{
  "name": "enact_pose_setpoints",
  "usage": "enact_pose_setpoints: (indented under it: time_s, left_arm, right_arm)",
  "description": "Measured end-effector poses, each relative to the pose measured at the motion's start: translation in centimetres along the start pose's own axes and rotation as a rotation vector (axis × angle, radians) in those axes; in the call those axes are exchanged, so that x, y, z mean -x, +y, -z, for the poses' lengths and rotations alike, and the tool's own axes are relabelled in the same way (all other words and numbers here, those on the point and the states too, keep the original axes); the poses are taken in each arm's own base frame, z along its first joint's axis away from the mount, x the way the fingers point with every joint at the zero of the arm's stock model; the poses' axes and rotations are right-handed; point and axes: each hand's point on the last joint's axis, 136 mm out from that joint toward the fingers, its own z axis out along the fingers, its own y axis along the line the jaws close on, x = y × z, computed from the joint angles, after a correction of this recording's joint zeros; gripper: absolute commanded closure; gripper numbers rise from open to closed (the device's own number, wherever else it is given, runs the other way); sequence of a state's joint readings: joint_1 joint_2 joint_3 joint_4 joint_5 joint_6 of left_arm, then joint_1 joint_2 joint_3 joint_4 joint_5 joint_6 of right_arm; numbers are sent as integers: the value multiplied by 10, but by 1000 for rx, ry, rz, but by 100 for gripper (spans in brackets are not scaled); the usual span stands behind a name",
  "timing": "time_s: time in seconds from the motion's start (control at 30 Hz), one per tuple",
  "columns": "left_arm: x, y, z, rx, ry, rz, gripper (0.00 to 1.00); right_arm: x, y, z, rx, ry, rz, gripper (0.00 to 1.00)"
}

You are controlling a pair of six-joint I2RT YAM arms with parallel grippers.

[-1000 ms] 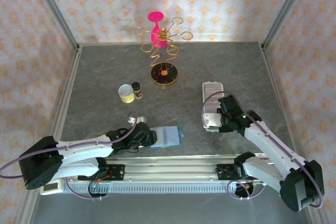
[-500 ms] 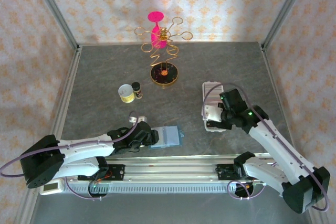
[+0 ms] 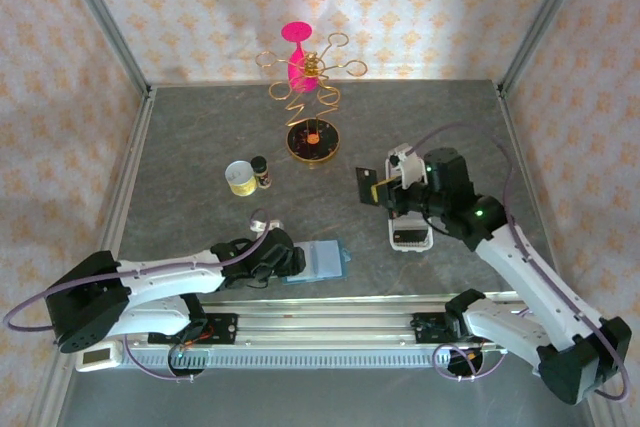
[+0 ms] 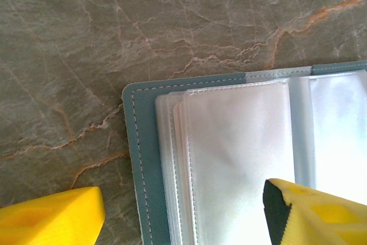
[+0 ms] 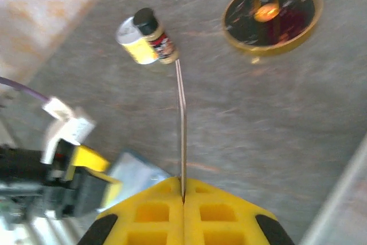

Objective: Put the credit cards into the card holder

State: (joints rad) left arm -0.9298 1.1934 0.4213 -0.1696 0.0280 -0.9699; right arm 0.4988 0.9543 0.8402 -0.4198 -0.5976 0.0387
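My top camera looks down from behind the bases over the whole table (image 3: 200, 137). Left wrist camera sits close above the teal wallet (image 4: 146, 159); right wrist, higher, looks past an edge-on credit card (image 5: 183, 142) toward the small jar and the stand's base.

The card (image 3: 366, 185) is black with a small whitish mark. The tray (image 3: 408, 230) is whitish. The wallet (image 4: 137, 159) is teal with clear sleeves. The table (image 4: 86, 38) is grey with brown veins, and the walls (image 3: 200, 7) are pale with orange motifs.

The right claw (image 3: 389, 190) pinches a dark card (image 3: 367, 187), whitish-marked, over the grey table (image 3: 200, 137).
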Motion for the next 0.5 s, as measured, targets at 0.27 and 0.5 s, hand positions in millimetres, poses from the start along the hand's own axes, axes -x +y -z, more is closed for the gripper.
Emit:
enact_pose_setpoints:
  time_s: [0.27, 0.5]
  left_arm:
    - [-2, 6, -3, 35, 11, -9, 35]
    - [-3, 9, -3, 49, 12, -18, 45]
  right_arm:
    - [-105, 45, -53, 156, 236, -340, 100]
    - [-120, 33, -80, 99, 232, -511, 100]
